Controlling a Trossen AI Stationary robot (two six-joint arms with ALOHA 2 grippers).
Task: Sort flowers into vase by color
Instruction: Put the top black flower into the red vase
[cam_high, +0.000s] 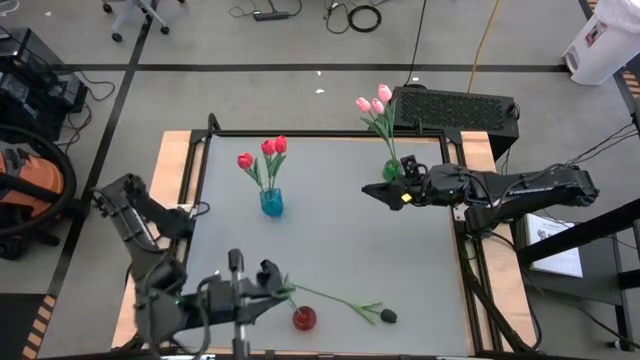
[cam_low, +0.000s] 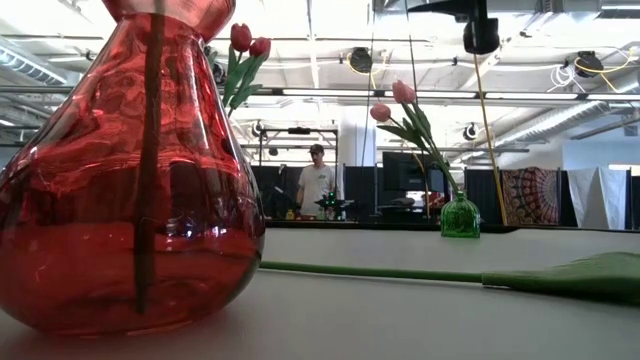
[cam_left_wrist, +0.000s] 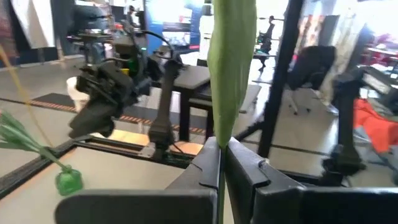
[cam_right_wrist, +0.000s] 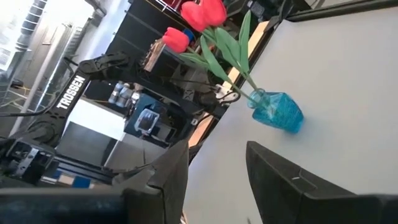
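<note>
Lying flat on the worktop near its front edge: one black tulip, dark bud pointing to the robot's right, long green stem running back toward the left arm. High over the front edge: the left gripper, jaws pressed together on another green stem and leaf, seen up close in the left wrist view.

Just beside the lying stem, at the very front: a red vase, upright, filling much of the low view.

Standing farther back, left of centre: a blue vase with three red tulips, also seen in the right wrist view. At the back right: a small green vase with pink tulips, leaning toward the rear.

Hovering just beside the green vase, toward the middle of the worktop: the right gripper, jaws apart, nothing between them.

Beyond the worktop, in the room: a person standing.
</note>
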